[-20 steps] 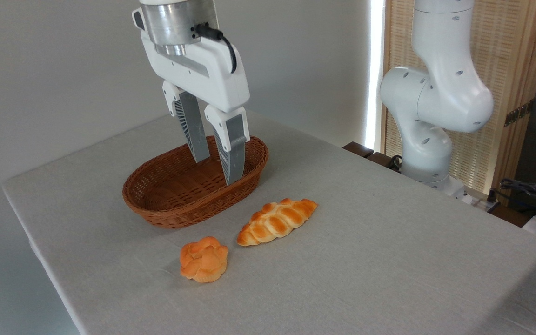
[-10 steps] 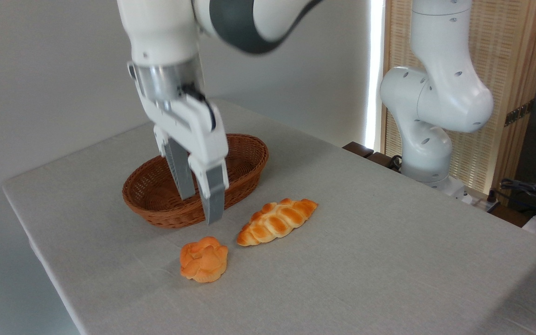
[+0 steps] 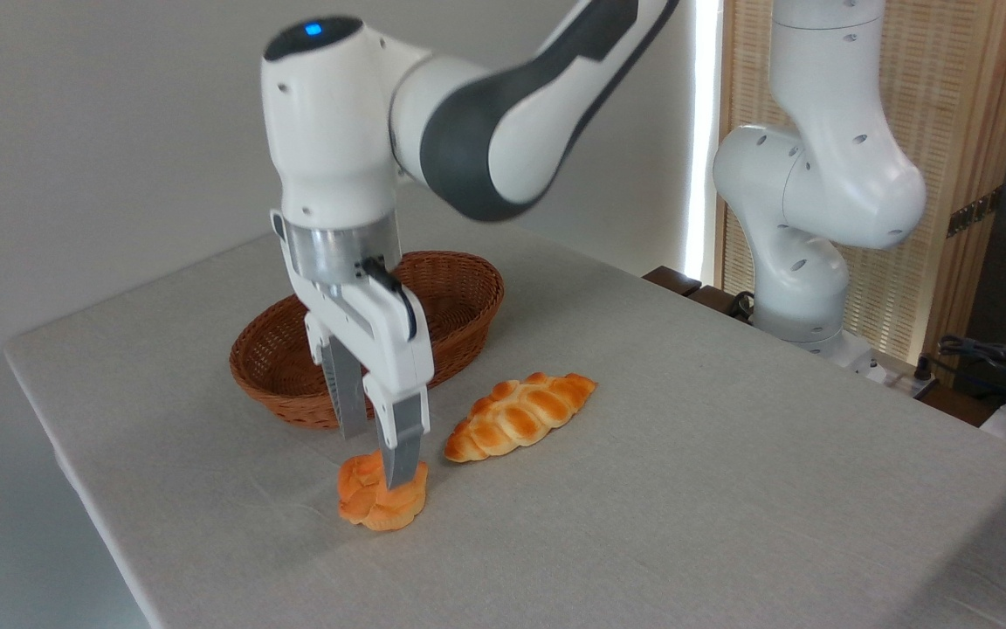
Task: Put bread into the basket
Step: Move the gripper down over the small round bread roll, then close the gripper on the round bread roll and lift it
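In a second or two I have brought the gripper (image 3: 378,454) down from over the basket (image 3: 468,279) onto the bun (image 3: 376,502) at lower centre of the table (image 3: 686,489), fingers wide open, so closing seems next.

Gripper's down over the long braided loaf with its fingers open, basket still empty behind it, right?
Not the loaf. In the camera view the open gripper is down over the small knotted bun; the braided loaf lies untouched to the right. The visible part of the basket does look empty.
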